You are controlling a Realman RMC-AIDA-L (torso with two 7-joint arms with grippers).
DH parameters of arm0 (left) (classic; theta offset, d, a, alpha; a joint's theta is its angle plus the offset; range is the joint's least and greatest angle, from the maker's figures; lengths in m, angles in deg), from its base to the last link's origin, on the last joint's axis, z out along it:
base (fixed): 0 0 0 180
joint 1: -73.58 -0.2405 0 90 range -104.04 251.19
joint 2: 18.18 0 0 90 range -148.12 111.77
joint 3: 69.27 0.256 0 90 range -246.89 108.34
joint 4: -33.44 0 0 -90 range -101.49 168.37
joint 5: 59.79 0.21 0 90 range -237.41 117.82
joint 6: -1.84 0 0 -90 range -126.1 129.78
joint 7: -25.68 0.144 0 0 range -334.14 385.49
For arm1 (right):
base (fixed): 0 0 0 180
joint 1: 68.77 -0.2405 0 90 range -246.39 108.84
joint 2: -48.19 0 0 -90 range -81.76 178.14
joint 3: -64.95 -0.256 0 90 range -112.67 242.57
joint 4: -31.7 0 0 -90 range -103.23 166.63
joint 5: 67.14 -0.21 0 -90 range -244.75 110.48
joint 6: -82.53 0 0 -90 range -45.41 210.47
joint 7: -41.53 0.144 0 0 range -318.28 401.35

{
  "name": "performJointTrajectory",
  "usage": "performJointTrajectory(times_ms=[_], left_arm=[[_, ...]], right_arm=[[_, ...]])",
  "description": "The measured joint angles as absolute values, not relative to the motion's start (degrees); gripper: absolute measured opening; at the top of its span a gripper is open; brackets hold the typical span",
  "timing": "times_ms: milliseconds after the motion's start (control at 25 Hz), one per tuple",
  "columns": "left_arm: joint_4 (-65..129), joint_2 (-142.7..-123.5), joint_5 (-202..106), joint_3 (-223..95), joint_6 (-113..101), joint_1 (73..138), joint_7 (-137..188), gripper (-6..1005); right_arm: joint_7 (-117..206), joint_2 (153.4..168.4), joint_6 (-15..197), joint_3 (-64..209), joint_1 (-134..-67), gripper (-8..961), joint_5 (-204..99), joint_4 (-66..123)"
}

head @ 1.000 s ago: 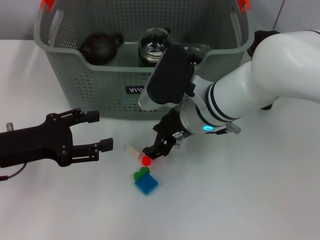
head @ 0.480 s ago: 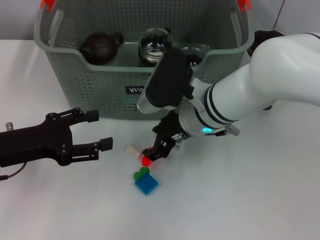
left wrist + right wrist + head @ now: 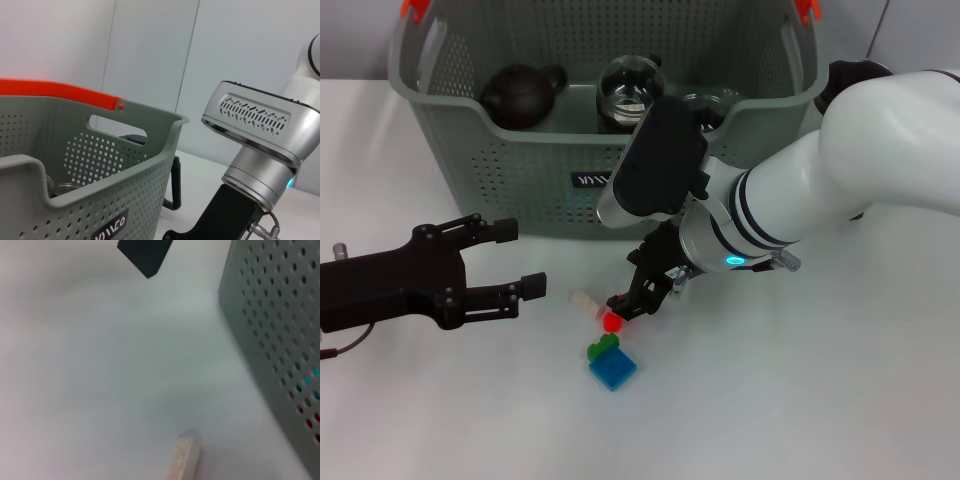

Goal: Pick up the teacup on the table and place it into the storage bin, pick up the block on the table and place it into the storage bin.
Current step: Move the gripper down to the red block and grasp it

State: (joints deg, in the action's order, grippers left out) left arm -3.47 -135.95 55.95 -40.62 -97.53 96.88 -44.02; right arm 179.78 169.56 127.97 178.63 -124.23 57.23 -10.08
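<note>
Lying lowest in the head view, just below centre, a blue block [image 3: 613, 370] rests on the white table [image 3: 840, 400] with a small green block [image 3: 603, 347] touching its upper left corner. Just above them a red block [image 3: 612, 322] sits at the tips of the right gripper [image 3: 632, 302], whose black fingers point down toward the lower left; whether they are clamped on the red block or merely touching it cannot be told. A pale, cream-coloured block [image 3: 584, 299] lies just left of the red one, and shows again at the bottom edge of the right wrist view [image 3: 183, 458].

At the left of the frame, the left gripper [image 3: 518, 260] hovers over the table with its black fingers spread apart, empty, well left of the blocks.

Farther back, across the top of the frame, stands the storage bin [image 3: 510, 170], grey-green and perforated, with orange-red clips at its upper corners and a black label on its front wall. Inside it are a dark teapot [image 3: 523, 93] and a glass vessel [image 3: 629, 92].
</note>
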Motion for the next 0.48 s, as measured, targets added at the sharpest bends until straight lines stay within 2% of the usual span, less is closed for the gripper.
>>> performJointTrajectory(times_ms=[480], left_arm=[[-3.5, -135.86, 56.0, -40.6, -97.6, 97.0, -44.0, 864]], right_arm=[[180.0, 169.40, 127.2, 178.7, -124.2, 683, 57.3, -10.0]])
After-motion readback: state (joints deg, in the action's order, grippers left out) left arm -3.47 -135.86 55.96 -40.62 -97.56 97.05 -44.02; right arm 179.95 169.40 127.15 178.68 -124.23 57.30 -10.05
